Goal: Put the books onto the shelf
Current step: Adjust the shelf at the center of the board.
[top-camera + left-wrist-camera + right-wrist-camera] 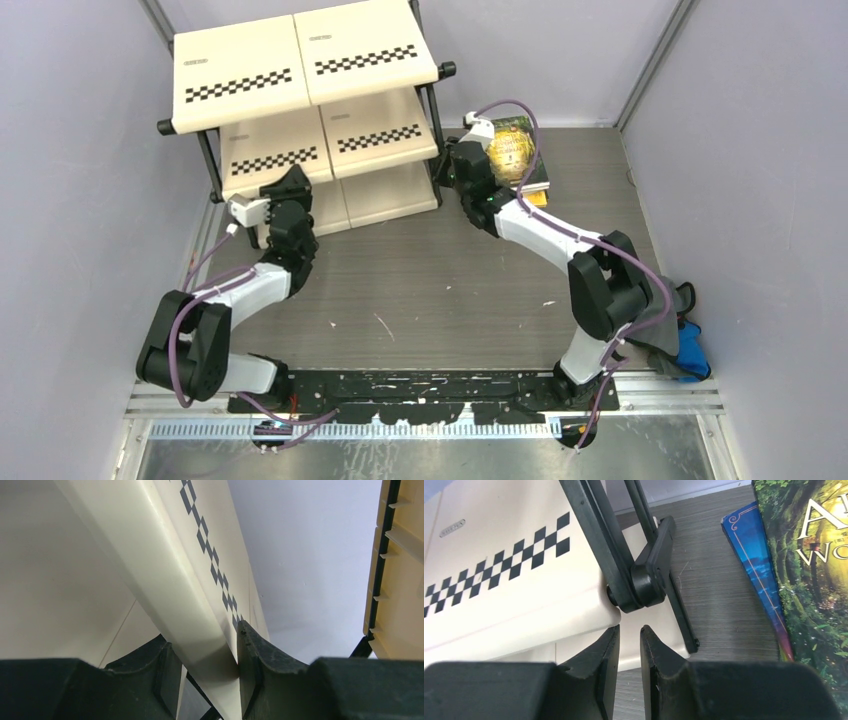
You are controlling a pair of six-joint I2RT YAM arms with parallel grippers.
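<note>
The left pincer (202, 636) is clamped on the edge of a shelf (165, 555) panel, and that edge runs crosswise in front of it. The right pincer (630, 630) is nearly closed and holds nothing, just short of the black frame (624, 555). The books (814, 590) lie stacked flat to its right, long axes pointing ahead.
</note>
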